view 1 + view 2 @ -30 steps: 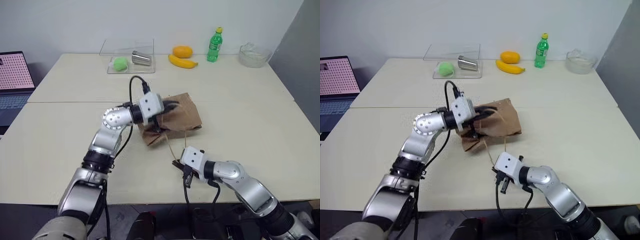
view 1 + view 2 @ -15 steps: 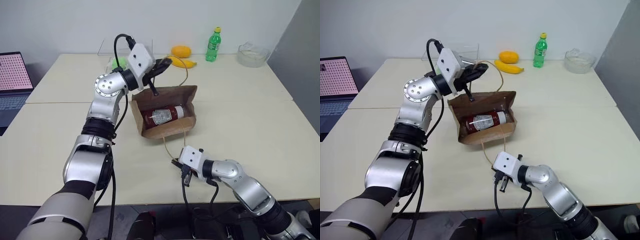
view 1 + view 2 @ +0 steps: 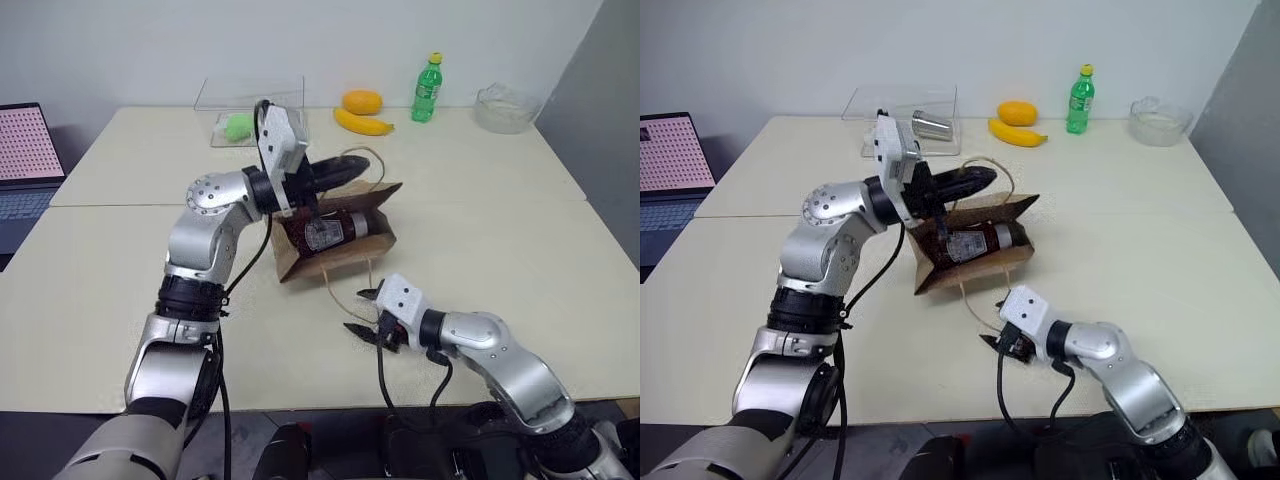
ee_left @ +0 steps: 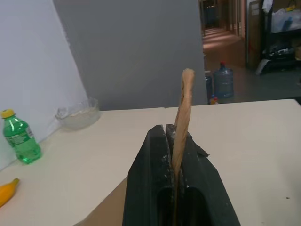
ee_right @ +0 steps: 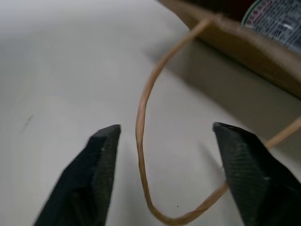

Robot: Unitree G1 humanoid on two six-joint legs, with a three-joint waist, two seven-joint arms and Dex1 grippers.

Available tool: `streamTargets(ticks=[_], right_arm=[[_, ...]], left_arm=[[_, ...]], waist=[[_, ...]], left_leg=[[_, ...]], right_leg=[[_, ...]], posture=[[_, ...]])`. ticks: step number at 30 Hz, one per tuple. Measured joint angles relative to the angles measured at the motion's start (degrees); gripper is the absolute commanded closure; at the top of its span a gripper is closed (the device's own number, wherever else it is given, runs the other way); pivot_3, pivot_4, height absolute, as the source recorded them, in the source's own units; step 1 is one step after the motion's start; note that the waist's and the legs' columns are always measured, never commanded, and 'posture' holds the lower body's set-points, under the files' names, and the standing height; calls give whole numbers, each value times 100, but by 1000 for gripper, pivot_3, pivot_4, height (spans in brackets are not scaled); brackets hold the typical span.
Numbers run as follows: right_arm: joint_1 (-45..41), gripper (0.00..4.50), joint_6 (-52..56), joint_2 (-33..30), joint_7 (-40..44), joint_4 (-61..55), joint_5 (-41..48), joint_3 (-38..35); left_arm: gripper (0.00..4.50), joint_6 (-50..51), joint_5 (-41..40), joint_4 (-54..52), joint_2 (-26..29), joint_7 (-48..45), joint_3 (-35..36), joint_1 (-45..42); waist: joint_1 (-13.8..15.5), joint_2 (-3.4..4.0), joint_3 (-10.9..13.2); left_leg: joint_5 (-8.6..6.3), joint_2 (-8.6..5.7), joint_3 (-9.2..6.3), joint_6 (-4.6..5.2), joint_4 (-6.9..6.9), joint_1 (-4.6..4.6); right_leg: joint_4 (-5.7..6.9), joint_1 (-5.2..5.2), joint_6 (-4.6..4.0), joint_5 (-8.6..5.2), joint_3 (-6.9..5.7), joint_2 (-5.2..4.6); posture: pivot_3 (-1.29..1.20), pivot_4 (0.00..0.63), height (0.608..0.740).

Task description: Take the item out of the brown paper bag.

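While the bag (image 3: 335, 245) gapes, the bottle (image 3: 325, 228) lies inside.

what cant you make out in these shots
- Bottle: in the eye views the brown paper bag hides its base end.
- Bottle label: right wrist view, cut off by the edge and blurred, unreadable.
- Handle: left wrist view, its lower run is hidden between the shut left tool.
- Clear box: eye views, partly behind the left arm.
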Motion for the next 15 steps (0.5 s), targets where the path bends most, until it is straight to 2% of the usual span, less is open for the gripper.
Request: streamTargets(ticks=[4,7,11,15], right_arm=[[21,34,567,-684,470,-862,732,-698],[47,34,878,-886,736,-1245,1408,-1200],[-564,34,1052,-491,432,-1095,1709,-1221],[-1369,34,895,-6,-228,-265,1129,-674]], left_arm=[[4500,444,-127,-455,121,-102,-139,344],[4500,608,-191,-567,181,-146,-161,381],[4500,621,-211,-557,233,-125,-142,352],[4500,629,-220,-497,288,-94,-87,155]], waist=[[22,-1,1],[43,-3,2],[12,-3,2],[13,-3,2]], left_leg=[[0,3,-2,0,0,1],[0,5,1,1,-1,2],[0,6,7,1,0,6],[1,4,5,-1,1,4]], right_leg=[[-3,2,0,0,-4,1],[-3,3,0,0,-4,2],[-2,2,0,0,1,4],[-3,1,-1,1,0,3]], posture=[[0,150,740],[0,150,740],[0,150,740],[0,150,740]])
